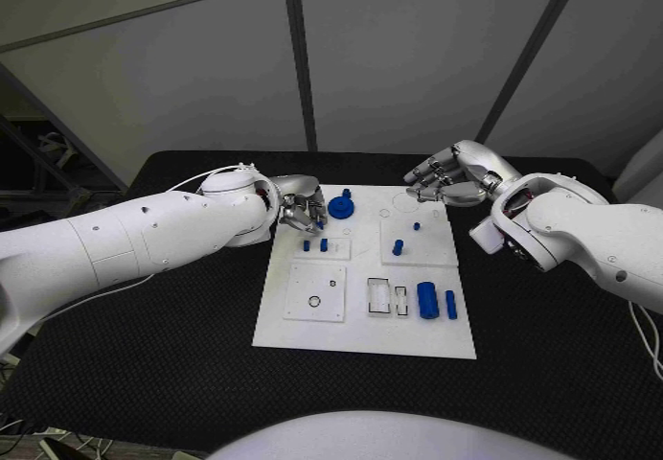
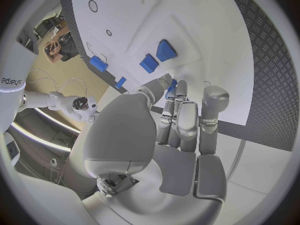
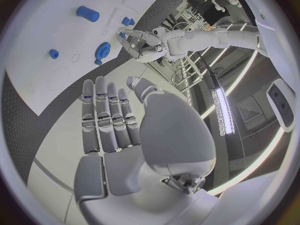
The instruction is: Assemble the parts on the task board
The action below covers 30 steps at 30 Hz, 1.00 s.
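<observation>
Fig. — Task board (image 1: 362,331), white, set at desk (image 1: 166,355) centre w/ small blue parts on it. A round knobbed part (image 1: 341,206) lies at approx. 11 o'clock of the board; two short pegs (image 1: 315,245) stand in a raised sub-plate at 10 o'clock; a further peg (image 1: 398,247) is seen near 1 o'clock; a large cylinder (image 1: 427,299) and a slim pin (image 1: 450,304) lie side by side at approx. 4 o'clock.

Left hand (image 1: 297,208) is held at the board's 10 o'clock edge, just beside the round part; fingers are curled in towards the thumb, a blue piece is seen near the fingertips (image 2: 172,87), but whether it is pinched cannot be told. Right hand (image 1: 453,174) is held at 1 o'clock, beyond the far edge, fingers straight, side by side, nothing held.

Handling (judged): parts appear rigid, light, smooth plastic — liable to roll or slip. The cylinder is best taken across its curved sides at mid-length; pegs by their upper ends, kept upright for insertion.
</observation>
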Motion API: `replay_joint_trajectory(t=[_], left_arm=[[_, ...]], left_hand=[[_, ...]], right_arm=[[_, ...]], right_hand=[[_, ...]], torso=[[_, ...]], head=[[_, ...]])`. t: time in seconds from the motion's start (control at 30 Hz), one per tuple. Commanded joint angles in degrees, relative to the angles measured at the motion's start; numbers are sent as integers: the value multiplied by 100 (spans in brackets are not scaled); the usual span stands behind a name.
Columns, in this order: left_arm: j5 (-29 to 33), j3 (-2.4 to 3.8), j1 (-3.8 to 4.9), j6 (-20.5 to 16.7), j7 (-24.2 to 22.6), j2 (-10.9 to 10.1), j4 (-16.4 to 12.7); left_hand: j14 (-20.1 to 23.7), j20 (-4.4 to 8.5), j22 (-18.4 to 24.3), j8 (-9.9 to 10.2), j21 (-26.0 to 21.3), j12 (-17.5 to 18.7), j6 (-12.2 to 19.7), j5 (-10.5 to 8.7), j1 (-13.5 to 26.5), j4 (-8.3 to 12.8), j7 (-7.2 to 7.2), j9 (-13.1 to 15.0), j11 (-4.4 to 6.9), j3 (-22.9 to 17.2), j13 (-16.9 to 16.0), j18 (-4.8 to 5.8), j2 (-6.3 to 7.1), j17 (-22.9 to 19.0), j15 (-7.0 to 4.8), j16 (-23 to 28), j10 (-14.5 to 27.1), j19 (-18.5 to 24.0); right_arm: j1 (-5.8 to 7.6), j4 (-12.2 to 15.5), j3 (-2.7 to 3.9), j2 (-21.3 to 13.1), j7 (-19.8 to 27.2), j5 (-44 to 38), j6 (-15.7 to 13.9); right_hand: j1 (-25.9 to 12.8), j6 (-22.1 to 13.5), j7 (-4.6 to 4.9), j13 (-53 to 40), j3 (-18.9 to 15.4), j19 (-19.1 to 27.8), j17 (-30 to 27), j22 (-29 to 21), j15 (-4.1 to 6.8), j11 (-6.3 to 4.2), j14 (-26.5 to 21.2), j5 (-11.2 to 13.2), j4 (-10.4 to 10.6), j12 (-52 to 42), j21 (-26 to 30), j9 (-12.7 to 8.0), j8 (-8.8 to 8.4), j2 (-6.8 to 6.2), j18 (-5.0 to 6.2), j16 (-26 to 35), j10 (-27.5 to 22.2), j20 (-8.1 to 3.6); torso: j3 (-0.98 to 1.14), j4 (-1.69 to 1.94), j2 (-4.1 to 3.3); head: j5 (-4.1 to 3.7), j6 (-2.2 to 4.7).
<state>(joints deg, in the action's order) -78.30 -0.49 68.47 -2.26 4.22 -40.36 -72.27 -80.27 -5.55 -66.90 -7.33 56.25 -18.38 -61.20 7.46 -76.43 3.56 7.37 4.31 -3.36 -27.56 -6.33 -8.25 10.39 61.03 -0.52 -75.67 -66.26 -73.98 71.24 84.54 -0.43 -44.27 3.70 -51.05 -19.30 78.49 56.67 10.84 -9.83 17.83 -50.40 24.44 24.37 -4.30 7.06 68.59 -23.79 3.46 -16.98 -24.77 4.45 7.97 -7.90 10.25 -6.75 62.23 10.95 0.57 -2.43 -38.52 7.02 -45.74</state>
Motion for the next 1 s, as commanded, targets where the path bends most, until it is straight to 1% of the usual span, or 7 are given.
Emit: replay_joint_trajectory(t=[0.03, 0.13, 0.27, 0.5, 0.67, 0.83, 1.0], left_arm=[[8, 4, 7, 44, -6, 1, 5], [8, 4, 7, 45, -7, 1, 6], [8, 4, 7, 30, -14, -3, 6], [8, 4, 7, 0, -35, -10, 3], [8, 4, 7, -12, -43, -21, -4], [10, 4, 7, -34, -73, -28, -17], [38, 4, 7, -63, -101, -34, -32]], left_hand=[[27, 8, 6, 33, -32, 19, 52, -25, 61, 4, 1, -8, -15, 33, -11, 88, 18, -11, -3, 17, 47, 33], [35, 7, 14, 61, -52, 15, 88, -26, 83, -9, 6, -16, -17, 52, -19, 85, 31, -28, -1, 21, 58, 40], [49, 12, 17, 165, -81, 0, 242, -21, 96, -23, -5, -43, -3, 84, -45, 80, 50, -56, -9, 18, 82, 44], [50, 15, 13, 251, -98, -16, 372, -20, 103, -40, -14, -55, 1, 114, -70, 80, 62, -64, -13, 2, 96, 39], [51, 20, 3, 354, -111, -31, 569, -17, 94, -55, -42, -66, 7, 161, -96, 81, 76, -75, -18, -15, 112, 28], [44, 22, -9, 361, -100, -40, 602, -14, 82, -56, -42, -65, 13, 168, -104, 84, 69, -62, -21, -27, 104, 19], [31, 26, -27, 350, -79, -60, 595, -10, 54, -50, -25, -57, 23, 166, -118, 88, 56, -39, -29, -45, 78, 4]], right_arm=[[10, 3, 4, 5, 25, -8, 27], [10, 3, 4, 6, 25, -8, 26], [10, 1, 4, 7, 25, -8, 27], [10, -1, 4, 11, 25, -8, 24], [10, -4, 4, 11, 23, -8, 24], [10, -9, 4, 13, 21, -8, 26], [10, -23, 4, 18, 23, -8, 28]], right_hand=[[-14, -12, 39, 5, -5, -17, -6, -6, -34, 22, 6, -30, -20, 26, 12, -3, 6, 29, 3, 35, -24, 8], [-16, -16, 41, 12, -7, -19, -7, -9, -35, 24, 6, -31, -21, 28, 18, -4, 4, 25, 3, 41, -25, 8], [-16, -16, 41, 12, -7, -19, -7, -9, -35, 24, 6, -31, -21, 28, 18, -4, 4, 25, 3, 41, -25, 8], [-16, -16, 41, 12, -7, -19, -7, -9, -35, 24, 6, -31, -21, 28, 18, -4, 4, 25, 3, 41, -25, 8], [-16, -16, 41, 12, -7, -19, -7, -9, -35, 24, 6, -31, -21, 28, 18, -4, 4, 25, 3, 41, -25, 8], [-13, -19, 41, 17, -7, -20, -8, -10, -35, 24, 6, -32, -24, 29, 23, -5, 3, 23, 3, 45, -26, 9], [-13, -19, 41, 17, -7, -20, -8, -10, -35, 24, 6, -32, -24, 29, 23, -5, 3, 23, 3, 45, -26, 9]], torso=[[1, 0, -1], [2, -1, 1], [1, 0, -2], [1, 2, -4], [-2, -1, 1], [1, 1, 2], [-1, 2, 1]], head=[[-8, 5], [-7, 0], [-8, 9], [-6, 1], [-8, 3], [-7, 1], [-10, 4]])
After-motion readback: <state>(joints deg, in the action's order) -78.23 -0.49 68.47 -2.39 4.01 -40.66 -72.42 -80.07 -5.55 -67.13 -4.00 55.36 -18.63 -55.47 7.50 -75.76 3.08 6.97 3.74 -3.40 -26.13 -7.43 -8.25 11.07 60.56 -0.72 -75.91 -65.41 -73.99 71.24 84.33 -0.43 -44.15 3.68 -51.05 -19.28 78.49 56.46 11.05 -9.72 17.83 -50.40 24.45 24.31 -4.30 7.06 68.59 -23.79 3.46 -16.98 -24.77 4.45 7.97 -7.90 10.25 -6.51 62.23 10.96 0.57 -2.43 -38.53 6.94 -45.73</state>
